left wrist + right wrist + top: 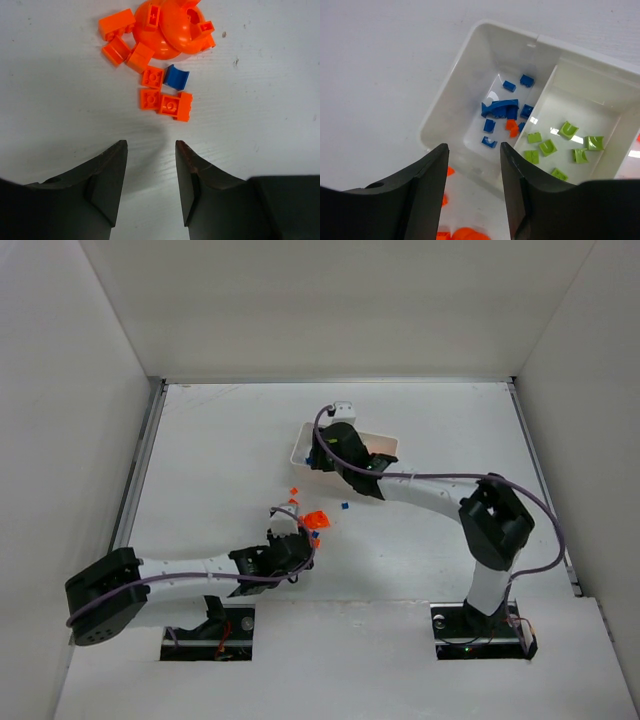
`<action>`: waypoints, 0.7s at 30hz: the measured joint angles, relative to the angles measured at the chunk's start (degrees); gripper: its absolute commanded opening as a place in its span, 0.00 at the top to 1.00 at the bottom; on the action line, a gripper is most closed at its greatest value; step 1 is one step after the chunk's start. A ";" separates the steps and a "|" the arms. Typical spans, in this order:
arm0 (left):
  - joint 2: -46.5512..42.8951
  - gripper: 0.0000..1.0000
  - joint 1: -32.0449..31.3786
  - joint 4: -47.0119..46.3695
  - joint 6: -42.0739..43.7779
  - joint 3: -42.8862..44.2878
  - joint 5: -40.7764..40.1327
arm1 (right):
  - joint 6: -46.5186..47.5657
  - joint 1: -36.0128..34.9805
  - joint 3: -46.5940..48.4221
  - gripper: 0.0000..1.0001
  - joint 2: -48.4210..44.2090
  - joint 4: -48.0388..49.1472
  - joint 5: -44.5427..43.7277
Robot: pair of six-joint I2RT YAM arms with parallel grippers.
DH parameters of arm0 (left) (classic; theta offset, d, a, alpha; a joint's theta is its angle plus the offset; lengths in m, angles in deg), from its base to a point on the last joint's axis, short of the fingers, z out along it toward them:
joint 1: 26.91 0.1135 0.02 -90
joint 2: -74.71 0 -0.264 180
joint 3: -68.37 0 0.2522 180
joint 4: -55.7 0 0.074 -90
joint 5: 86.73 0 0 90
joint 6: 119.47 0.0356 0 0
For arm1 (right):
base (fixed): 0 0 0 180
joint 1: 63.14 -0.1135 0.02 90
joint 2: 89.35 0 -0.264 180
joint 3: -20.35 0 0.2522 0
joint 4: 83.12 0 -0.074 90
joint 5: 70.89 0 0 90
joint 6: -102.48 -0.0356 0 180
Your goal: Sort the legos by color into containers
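Legos (500, 107), blue plus 1 orange, occupy the tray's (454, 86) end compartment (475, 131).

The tray (300, 448) sits far back on the bench (210, 450), under my right fingers (427, 190). Legos (500, 107) lie in its end compartment (470, 75) and the middle compartment (580, 100) beside it. Nearer me, a loose cluster (160, 95) lies just ahead of my left fingers (107, 185).

A white table (260, 90), seemingly scuffed, between plain white walls (60, 390).
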State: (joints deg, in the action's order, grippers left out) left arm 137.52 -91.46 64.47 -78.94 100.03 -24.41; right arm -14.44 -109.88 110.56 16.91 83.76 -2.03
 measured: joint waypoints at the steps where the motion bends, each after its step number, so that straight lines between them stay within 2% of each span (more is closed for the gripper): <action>1: 0.96 0.58 -0.15 -0.42 -0.22 0.52 -0.24 | -0.04 -0.17 -1.25 0.50 -1.36 0.33 0.00; 9: 10.67 0.61 -1.27 -5.07 -0.48 5.33 -2.64 | -1.99 -2.71 -17.14 0.66 -14.36 3.74 -0.44; 12: 12.07 0.61 -1.20 -5.88 -0.46 6.03 -3.15 | -2.89 -3.96 -22.62 0.66 -17.40 4.11 -0.74; 15: 12.41 0.61 -0.57 -5.97 -0.44 6.27 -3.17 | -3.98 -4.52 -26.99 0.60 -18.27 4.20 -1.14; 17: 12.55 0.61 -0.04 -5.99 -0.44 6.29 -3.28 | -4.72 -4.61 -29.09 0.54 -17.77 4.15 -1.42; 21: 14.56 0.60 0.83 -6.21 -0.09 7.65 -4.24 | -5.55 -4.61 -30.23 0.52 -14.91 4.11 -3.78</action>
State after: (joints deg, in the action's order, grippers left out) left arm 152.07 -90.63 58.26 -79.03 107.68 -28.65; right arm -19.99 -114.50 80.33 2.00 87.87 -5.81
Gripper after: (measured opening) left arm 0.393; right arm 0.474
